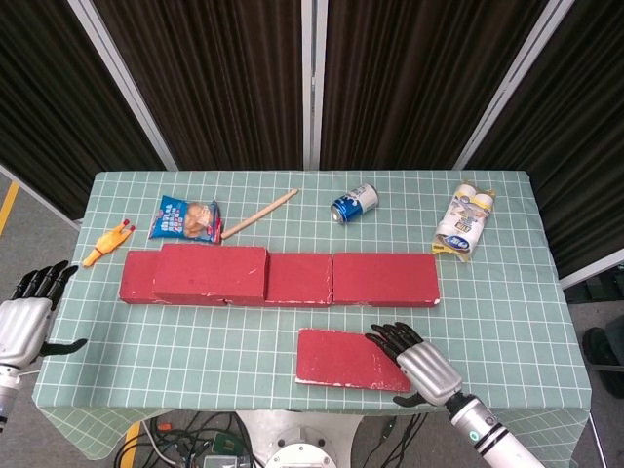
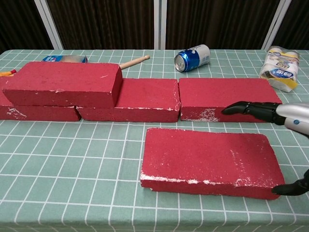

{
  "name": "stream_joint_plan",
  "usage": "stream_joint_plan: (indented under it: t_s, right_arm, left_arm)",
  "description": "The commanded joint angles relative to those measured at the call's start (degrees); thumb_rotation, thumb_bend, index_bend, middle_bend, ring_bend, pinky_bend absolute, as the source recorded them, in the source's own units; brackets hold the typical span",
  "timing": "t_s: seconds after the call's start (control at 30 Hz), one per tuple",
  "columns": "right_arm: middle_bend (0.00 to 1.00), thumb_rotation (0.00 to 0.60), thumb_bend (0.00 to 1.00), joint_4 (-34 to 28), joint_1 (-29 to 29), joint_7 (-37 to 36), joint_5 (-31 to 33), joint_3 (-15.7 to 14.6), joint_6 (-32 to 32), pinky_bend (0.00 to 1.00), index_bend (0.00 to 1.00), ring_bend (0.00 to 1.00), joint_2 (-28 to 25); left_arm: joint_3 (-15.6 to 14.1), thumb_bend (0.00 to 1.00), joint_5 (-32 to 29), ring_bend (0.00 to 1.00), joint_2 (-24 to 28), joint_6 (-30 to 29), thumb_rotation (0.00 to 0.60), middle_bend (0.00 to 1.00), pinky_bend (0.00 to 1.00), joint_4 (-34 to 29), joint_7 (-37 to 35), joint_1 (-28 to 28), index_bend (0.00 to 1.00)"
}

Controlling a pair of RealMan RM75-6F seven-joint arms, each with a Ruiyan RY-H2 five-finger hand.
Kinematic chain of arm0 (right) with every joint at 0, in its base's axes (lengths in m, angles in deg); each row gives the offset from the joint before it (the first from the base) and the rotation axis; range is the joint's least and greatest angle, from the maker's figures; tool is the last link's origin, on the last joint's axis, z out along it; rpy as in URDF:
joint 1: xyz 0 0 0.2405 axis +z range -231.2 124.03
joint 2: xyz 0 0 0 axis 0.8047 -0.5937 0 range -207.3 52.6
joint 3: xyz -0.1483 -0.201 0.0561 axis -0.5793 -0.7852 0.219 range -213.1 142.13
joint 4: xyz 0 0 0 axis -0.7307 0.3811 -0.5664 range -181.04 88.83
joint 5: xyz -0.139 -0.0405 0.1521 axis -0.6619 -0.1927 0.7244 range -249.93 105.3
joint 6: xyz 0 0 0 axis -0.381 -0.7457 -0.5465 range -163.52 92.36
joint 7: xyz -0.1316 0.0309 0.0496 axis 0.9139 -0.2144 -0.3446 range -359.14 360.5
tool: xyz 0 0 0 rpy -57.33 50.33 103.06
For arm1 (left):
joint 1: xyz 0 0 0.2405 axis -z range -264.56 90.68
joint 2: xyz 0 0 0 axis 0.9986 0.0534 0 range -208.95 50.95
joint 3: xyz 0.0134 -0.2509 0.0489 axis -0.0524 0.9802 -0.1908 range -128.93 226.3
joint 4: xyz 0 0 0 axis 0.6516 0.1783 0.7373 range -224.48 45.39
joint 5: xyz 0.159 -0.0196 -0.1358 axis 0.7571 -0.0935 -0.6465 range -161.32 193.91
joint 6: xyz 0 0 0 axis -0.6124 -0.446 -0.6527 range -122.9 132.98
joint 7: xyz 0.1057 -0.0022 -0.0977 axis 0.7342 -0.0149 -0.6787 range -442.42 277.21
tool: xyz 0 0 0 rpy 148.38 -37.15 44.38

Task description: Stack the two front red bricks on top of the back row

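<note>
One red brick (image 1: 346, 358) (image 2: 207, 159) lies flat at the table's front. My right hand (image 1: 414, 363) (image 2: 282, 114) hovers over its right end, fingers (image 2: 251, 110) spread above the top and thumb (image 2: 289, 187) near the front right corner; it holds nothing. Another red brick (image 1: 210, 271) (image 2: 63, 83) lies stacked on the left part of the back row (image 1: 385, 278) (image 2: 227, 99), which is made of three red bricks end to end. Beyond the table's left edge my left hand (image 1: 27, 320) hangs open and empty, seen only in the head view.
Behind the row lie a blue can (image 1: 353, 203) (image 2: 193, 57), a wooden stick (image 1: 258, 213), a blue snack bag (image 1: 185, 218) and a yellow toy chicken (image 1: 107, 242). A pack of white rolls (image 1: 463, 222) (image 2: 281, 67) sits at the back right.
</note>
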Motion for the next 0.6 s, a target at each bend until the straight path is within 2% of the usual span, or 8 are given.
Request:
stream_joint_plan:
  t_s: [0.03, 0.27, 0.6]
  right_arm:
    - [0.00, 0.600, 0.00, 1.6, 1.1, 1.1, 2.0, 0.3, -1.3, 0.00, 0.00, 0.00, 2.3]
    - [0.00, 0.600, 0.00, 4.2, 2.5, 3.6, 7.2, 1.8, -2.4, 0.00, 0.00, 0.00, 6.1]
    - [0.00, 0.600, 0.00, 6.2, 4.9, 2.5, 12.1, 2.6, -5.0, 0.00, 0.00, 0.00, 8.4]
  left_arm:
    - [0.5, 0.01, 0.2, 0.00, 0.2, 0.6, 0.600, 0.00, 0.00, 0.6, -0.4, -0.7, 0.02]
    - [1.7, 0.01, 0.9, 0.00, -0.3, 1.4, 0.600, 0.00, 0.00, 2.3, -2.0, -2.6, 0.02]
    - [3.1, 0.01, 0.7, 0.00, 1.0, 3.5, 0.600, 0.00, 0.00, 2.0, -2.1, -4.2, 0.02]
